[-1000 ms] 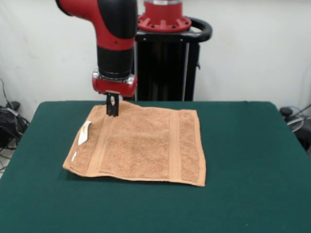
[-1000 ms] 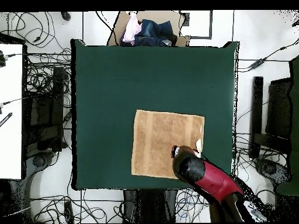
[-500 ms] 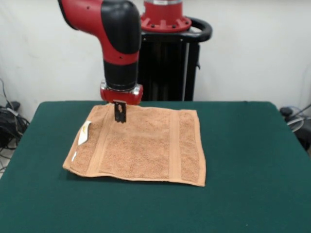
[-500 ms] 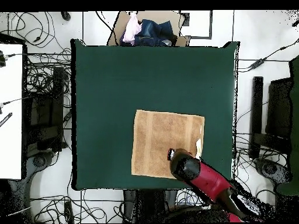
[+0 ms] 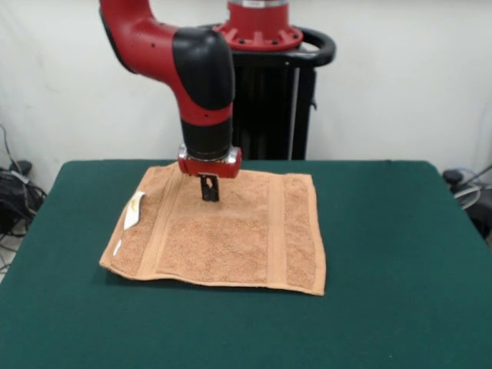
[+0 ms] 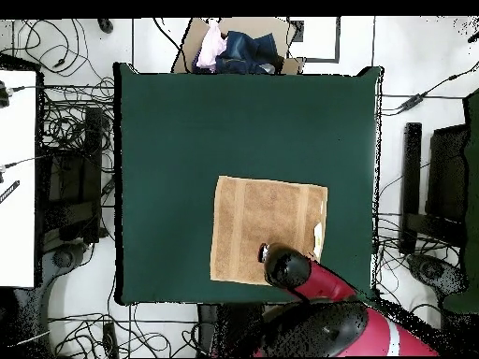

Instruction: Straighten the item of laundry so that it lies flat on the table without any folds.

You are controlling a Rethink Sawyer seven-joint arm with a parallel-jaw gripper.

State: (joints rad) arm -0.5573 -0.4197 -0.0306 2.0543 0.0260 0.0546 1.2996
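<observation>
One second has carried my tool [image 5: 209, 194] sideways across the far part of the hand towel [image 5: 223, 234]: in the front view it stood near the corner at about 10 o'clock of the cloth, and it now hangs nearer 12 o'clock, between the two woven bands and a little further in from the far edge. Whether its tips touch the pile or hover just above it I cannot tell, and the fingers are too small and dark to show if they are parted or closed. The towel itself has not shifted. From overhead it lies in the same spot, toward 5 o'clock on the tabletop [image 6: 187, 131], with my tool [image 6: 263, 252] over its edge nearest my base. All four edges look straight, both bands run parallel, and the white label [image 5: 134, 209] sits at the 9 o'clock edge in the front view. I see no fold or ridge raised by the sweep. My judgement is that the cloth is already flat, so the task is at or very near its end.
</observation>
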